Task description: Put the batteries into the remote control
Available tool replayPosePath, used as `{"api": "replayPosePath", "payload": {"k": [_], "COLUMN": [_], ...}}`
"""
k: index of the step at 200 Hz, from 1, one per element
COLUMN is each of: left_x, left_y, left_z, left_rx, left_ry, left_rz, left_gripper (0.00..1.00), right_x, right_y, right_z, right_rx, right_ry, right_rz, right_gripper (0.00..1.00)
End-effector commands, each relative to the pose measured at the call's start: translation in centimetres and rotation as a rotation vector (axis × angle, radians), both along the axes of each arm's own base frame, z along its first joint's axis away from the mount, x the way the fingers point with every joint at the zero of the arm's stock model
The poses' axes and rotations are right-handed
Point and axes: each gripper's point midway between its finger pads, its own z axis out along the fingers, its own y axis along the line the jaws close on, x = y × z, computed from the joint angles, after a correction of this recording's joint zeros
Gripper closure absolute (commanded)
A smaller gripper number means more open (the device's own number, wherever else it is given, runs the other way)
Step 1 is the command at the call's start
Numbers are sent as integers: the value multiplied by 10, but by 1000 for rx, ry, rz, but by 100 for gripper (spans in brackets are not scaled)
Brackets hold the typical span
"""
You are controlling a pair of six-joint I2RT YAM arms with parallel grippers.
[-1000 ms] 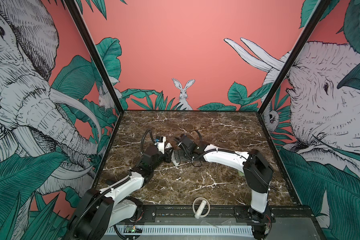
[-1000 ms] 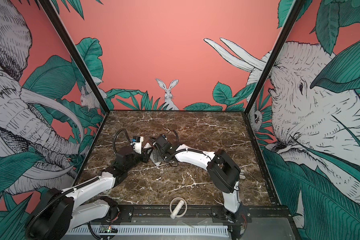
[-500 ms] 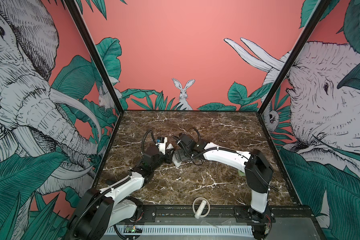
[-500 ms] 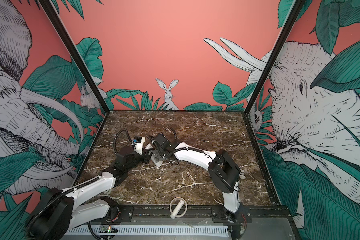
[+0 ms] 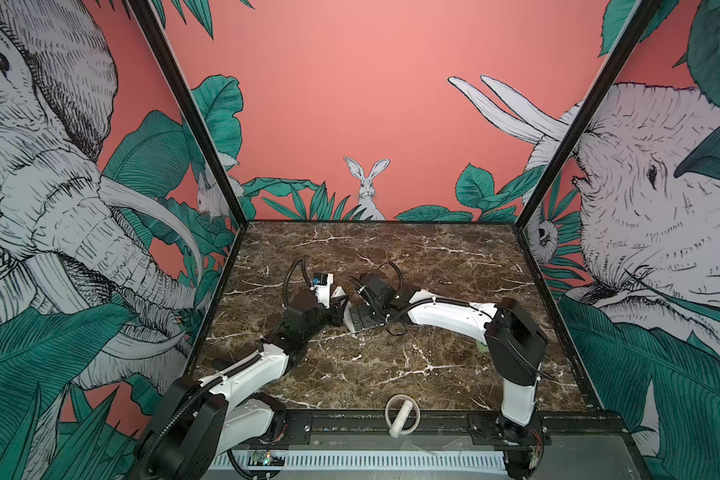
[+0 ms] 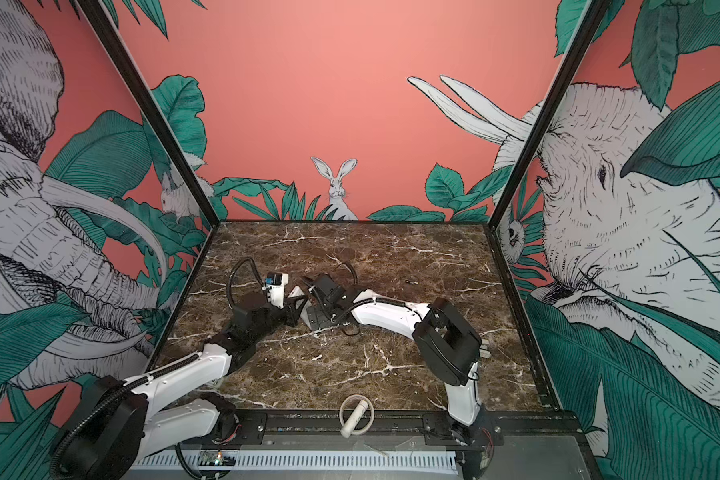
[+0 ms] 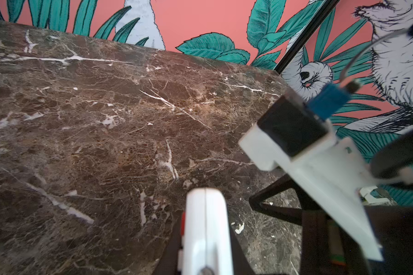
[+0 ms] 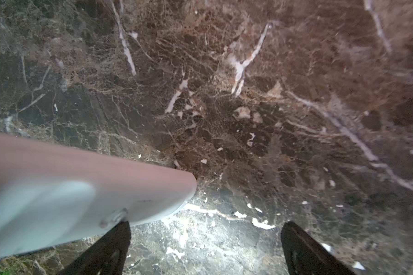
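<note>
The remote control (image 7: 206, 247) is found held above the surface (image 5: 391, 365), clamped edge-on between the narrowly set jaws of the left gripper (image 7: 204, 222). A red mark is observed on one side of the remote control, close to the grip, and its free end is directed away from the left wrist.

The right gripper (image 8: 206, 227) is noted immediately beside the remote control, on its right in both top views. Its jaws are spread wide and nothing is held between them. In the right wrist view the plain white back of the remote control is seen just beside one finger (image 8: 115, 242). Whether contact is made cannot be told.

One battery (image 5: 445, 281) is recorded lying on the surface, well apart from the remote control, to its right and farther back.

A white cylinder with a ring (image 5: 402, 415) is seen at the front edge of the surface, well in front of the remote control. A small pale piece (image 6: 485, 348) is partly hidden behind the elbow of the right arm, well to the right of the remote control. Its nature cannot be determined.
</note>
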Motion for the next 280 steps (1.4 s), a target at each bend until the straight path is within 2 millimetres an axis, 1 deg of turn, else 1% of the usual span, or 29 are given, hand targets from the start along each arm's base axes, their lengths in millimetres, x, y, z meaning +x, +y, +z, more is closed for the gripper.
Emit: {"api": "replayPosePath", "payload": {"k": [1,13,25,47,76,91,108,135,175,207,231,280], "left_x": [-8,-8,-9,-9,-9,-9,-9,-8,-6,-4,-2,2], "left_y": [-6,-6,-5,-5,-3,-3,-2,0,4,8,11,18], "left_z": [0,0,-1,-1,-3,-4,-5,-7,-11,-19,-26,-39], "left_rx": [-20,-21,-21,-21,-17,-16,-14,-13,-3,12,32,55], "left_ry": [8,8,10,10,13,16,17,23,34,53,80,127], "left_rz": [-38,-38,-37,-33,-26,-22,-18,-7,17,41,64,99], "left_gripper": [100,100,100,100,100,100,100,100,100,100,100,100], "right_x": [9,9,11,14,21,23,23,21,17,12,9,3], "right_y": [19,16,14,14,8,11,17,26,32,36,37,33], "right_z": [-2,-9,-10,-4,7,13,17,20,18,15,9,1], "right_rx": [170,195,226,313,438,499,527,577,603,601,590,571], "right_ry": [21,43,46,46,39,40,53,74,96,106,119,122], "right_rz": [-57,-89,-117,-153,-202,-195,-175,-159,-146,-134,-133,-139], "right_gripper": [2,2,2,2,2,1,1,2,2,2,2,2]}}
